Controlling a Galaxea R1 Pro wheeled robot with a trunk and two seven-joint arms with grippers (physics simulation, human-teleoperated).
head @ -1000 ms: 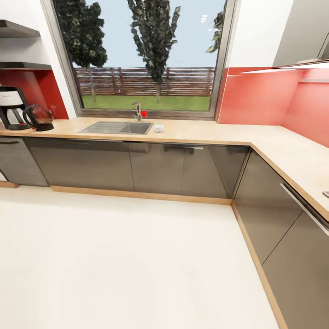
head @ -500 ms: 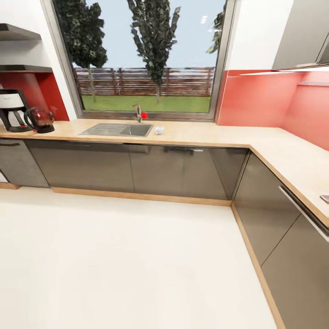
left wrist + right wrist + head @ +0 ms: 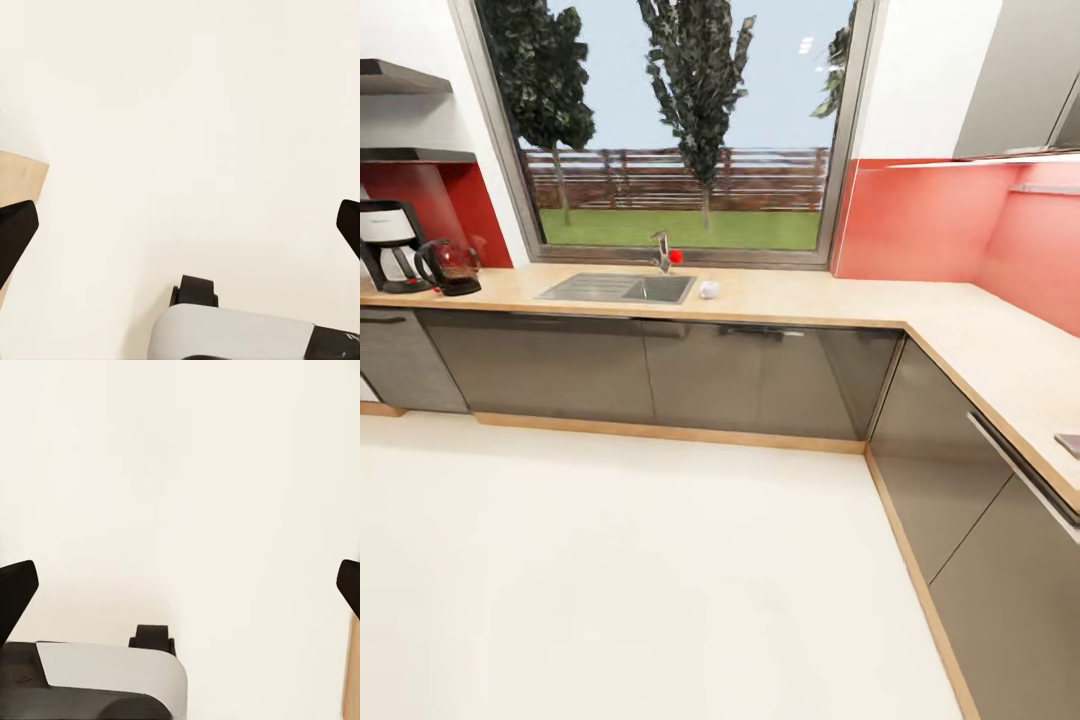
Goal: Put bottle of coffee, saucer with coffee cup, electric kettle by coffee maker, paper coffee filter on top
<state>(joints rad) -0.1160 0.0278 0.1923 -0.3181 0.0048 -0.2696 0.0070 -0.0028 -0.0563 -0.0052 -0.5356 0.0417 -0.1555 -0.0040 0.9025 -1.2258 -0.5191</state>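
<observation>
Countertop (image 3: 840, 292) is pale wood-grain, L-shaped; tall black coffee maker (image 3: 390, 245) and rounded dark-glass electric kettle (image 3: 450, 266) sit side by side at its far left w/ a tiny white coffee cup (image 3: 708, 289) beside the steel sink (image 3: 618, 288). My left gripper (image 3: 180, 225) and right gripper (image 3: 180, 585) hang over smooth cream floor (image 3: 640, 570), black fingertips spread wide, nothing held.

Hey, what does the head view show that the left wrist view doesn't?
Head view: the coffee maker and kettle side by side at the counter's far left, the sink, a small white object beside it, and the window. Left wrist view: the open left gripper hanging over the floor, plus part of the robot's base. Both: the pale floor.
</observation>
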